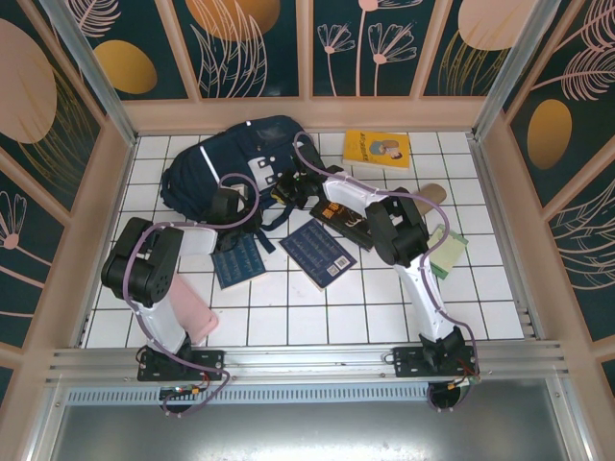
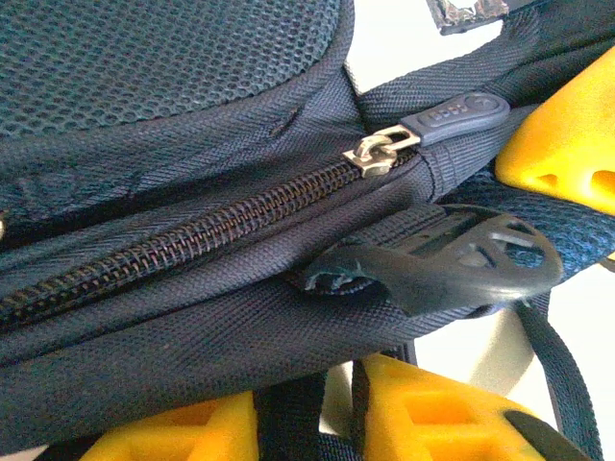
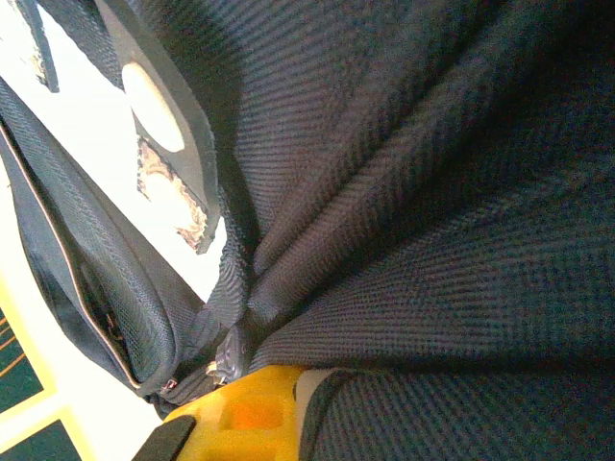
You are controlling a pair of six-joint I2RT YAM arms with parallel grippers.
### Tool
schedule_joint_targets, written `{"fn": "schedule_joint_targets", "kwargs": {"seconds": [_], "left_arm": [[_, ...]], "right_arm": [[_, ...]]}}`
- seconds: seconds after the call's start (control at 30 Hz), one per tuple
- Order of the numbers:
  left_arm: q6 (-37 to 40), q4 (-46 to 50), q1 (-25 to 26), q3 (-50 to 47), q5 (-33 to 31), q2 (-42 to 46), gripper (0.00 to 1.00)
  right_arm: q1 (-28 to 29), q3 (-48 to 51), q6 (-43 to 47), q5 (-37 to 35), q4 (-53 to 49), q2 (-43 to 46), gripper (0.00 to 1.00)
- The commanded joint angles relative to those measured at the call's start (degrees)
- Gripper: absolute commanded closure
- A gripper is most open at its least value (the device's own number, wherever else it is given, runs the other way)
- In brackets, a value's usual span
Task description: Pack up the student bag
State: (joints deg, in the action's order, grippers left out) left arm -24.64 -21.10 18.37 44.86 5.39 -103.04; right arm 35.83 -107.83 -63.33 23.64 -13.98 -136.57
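White-black arms [image 1: 154,269]; lilac cables [image 1: 130,280]; yellow fingers [image 2: 567,144]

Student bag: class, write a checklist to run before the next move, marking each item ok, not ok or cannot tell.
1. Zipper open for packing: not ok, closed up to its slider.
2. Pull tab uncovered: ok.
3. Right claw pinching student bag fabric: ok.
4. Left claw holding anything: cannot tell; a strap runs between its fingers.
5. Yellow book packed: not ok, lying on the tiled table.
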Motion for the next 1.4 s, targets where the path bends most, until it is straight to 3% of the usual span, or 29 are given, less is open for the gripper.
{"fn": "schedule_joint_targets", "kwargs": {"seconds": [0.0, 0.2, 0.27, 0.4, 0.63, 0.83, 1.07, 1.37], "left_arm": [[1.05, 3.45, -0.14, 1.79, 1.10, 0.06, 0.69], [0.87, 6.16, -0.13, 2.68, 2.05, 7.37, 0.69], [0.72, 6.69, -0.16, 2.98, 3.50, 8.45, 0.76], [0.06, 7.53, -0.06, 3.96, 6.57, 6.97, 0.88], [-1.11, 9.66, -0.13, 5.22, 6.47, 2.41, 0.94], [-2.07, 11.04, -0.18, 6.89, 8.14, -0.04, 0.91], [-2.51, 12.82, -0.20, 7.92, 5.59, -0.88, 0.89], [-1.66, 14.57, -0.58, 7.78, 3.81, -1.21, 0.77]], "right_arm": [[-2.84, -0.54, 0.49, -5.27, 3.06, -1.28, 1.00], [-2.87, -0.71, 0.55, -5.10, 3.09, -1.26, 1.00], [-2.87, -0.74, 0.57, -5.09, 3.23, -1.26, 1.00], [-2.86, -0.71, 0.28, -4.93, 3.42, -1.41, 1.00], [-2.88, -0.72, 0.22, -4.83, 3.50, -1.37, 1.00], [-2.88, -0.65, 0.31, -4.74, 3.39, -1.33, 1.00], [-2.84, -0.54, 0.24, -4.83, 3.29, -1.24, 1.00], [-2.67, -0.53, 0.09, -4.74, 3.58, -1.24, 1.00]]}}
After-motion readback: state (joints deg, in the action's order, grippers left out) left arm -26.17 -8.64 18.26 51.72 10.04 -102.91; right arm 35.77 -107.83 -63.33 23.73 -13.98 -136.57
